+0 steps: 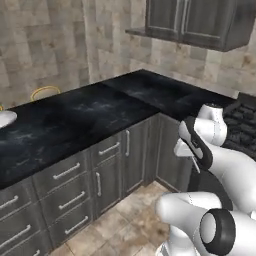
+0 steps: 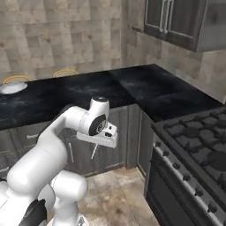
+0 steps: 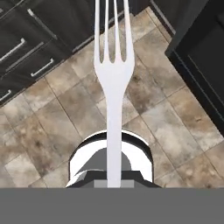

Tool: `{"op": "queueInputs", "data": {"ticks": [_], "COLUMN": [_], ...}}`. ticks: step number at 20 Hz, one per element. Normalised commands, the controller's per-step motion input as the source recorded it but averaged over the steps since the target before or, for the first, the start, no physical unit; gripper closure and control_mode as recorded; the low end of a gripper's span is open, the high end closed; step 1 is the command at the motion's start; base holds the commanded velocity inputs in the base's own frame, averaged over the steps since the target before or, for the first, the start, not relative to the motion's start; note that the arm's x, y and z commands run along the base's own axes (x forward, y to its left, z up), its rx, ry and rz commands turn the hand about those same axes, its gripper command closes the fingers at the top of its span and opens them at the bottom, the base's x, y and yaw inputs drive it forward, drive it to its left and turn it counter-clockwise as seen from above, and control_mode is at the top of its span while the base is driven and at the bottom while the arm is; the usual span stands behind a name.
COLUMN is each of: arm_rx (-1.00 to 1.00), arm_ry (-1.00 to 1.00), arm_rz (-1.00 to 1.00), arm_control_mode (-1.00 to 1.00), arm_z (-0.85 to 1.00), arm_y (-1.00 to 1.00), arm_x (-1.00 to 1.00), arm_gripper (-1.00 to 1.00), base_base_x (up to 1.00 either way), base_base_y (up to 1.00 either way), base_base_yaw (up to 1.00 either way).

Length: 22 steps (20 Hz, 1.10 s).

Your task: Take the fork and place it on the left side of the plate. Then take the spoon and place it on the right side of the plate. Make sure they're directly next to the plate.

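Above the tiled kitchen floor (image 3: 52, 127), the end effector (image 2: 94, 151) is clamped on the fork (image 3: 113, 87), seemingly pointing down

Both base views looked forward and down from behind the arm (image 1: 220, 165), left and right, sharing the black corner bench (image 1: 100, 115). The hand view pointed close at the floor (image 3: 52, 131).
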Motion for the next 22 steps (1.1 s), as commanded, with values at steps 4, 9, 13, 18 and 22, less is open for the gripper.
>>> {"op": "queueInputs", "data": {"ticks": [4,9,13,18,22], "arm_rx": [0.0,0.0,0.0,0.0,0.0], "arm_ry": [0.0,0.0,0.0,0.0,0.0], "arm_rz": [0.0,0.0,0.0,0.0,0.0], "arm_control_mode": [1.0,1.0,1.0,1.0,1.0], "arm_z": [0.0,0.0,0.0,0.0,0.0], "arm_y": [0.0,0.0,0.0,0.0,0.0], "arm_x": [0.0,0.0,0.0,0.0,0.0], "arm_gripper": [1.0,1.0,1.0,1.0,1.0], "base_base_x": [-0.03,0.11,0.32,0.58,0.94], "base_base_y": [0.0,0.46,1.0,1.0,1.0], "base_base_yaw": [1.0,0.8,0.19,0.04,0.0]}}
